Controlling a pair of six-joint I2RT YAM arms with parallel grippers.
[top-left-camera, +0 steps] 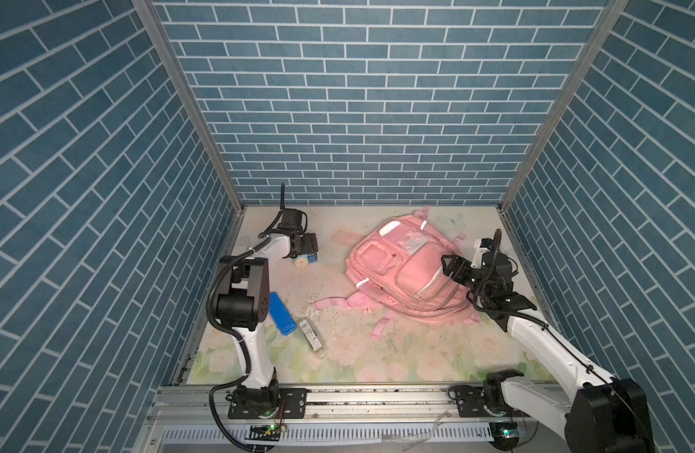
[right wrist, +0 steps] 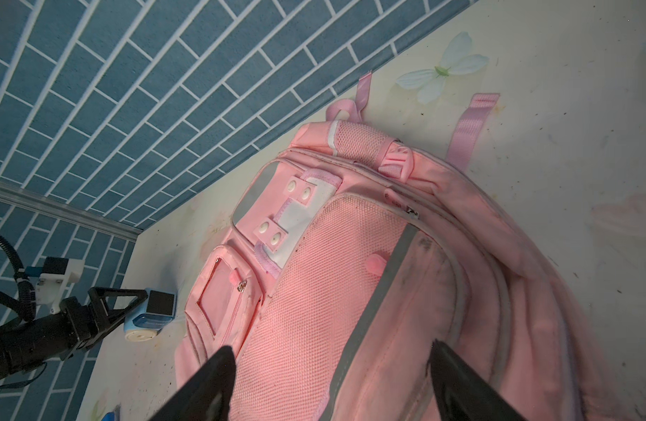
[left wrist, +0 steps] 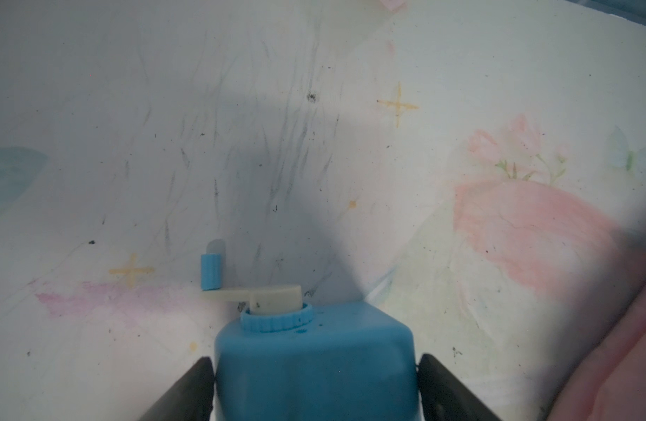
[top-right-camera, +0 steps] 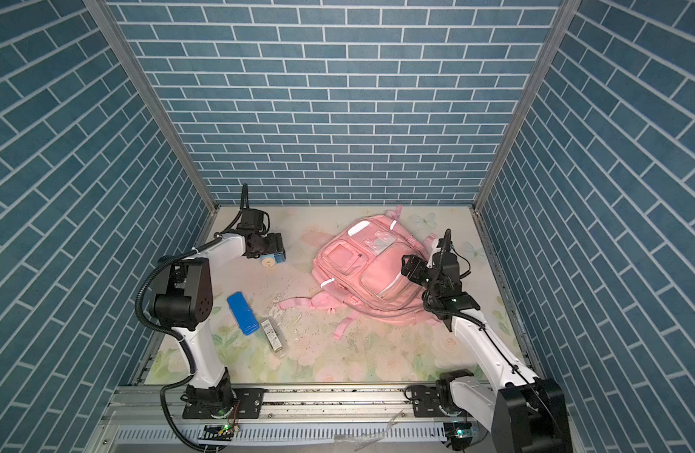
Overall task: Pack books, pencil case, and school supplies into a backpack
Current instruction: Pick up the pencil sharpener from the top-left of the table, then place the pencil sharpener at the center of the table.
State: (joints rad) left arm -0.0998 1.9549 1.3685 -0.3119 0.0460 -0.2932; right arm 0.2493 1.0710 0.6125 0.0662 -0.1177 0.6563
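The left gripper (left wrist: 315, 359) is spread wide, and the light blue pencil sharpener (top-left-camera: 310, 258) sits right between its two black fingers (left wrist: 190, 386). The fingers are very close to the sharpener's sides. I think they are not squeezing it, but the view is too tight to be sure. The sharpener stands on the worktop (top-left-camera: 377, 361), at the far left, well apart from the backpack (top-left-camera: 397, 266). Its cream crank arm (left wrist: 263, 293) sticks out from the end away from the gripper, with a little blue knob (left wrist: 211, 269) on it.

The right gripper (right wrist: 331, 346) is wide open too and holds nothing. It hangs over the near right part of the backpack, above the big mesh front pocket (right wrist: 314, 291) with the grey strip (right wrist: 380, 288).

The pink backpack lies flat on the far right side of the worktop, with its pockets facing up. Its pink straps (top-left-camera: 338, 302) spill out toward the middle.

A blue pencil case (top-left-camera: 281, 313) lies on the near left of the worktop, by the left arm. A clear box with a white label (top-left-camera: 310, 342) lies just beside its near end. Small crumbs (top-left-camera: 318, 298) are scattered between these and the straps.
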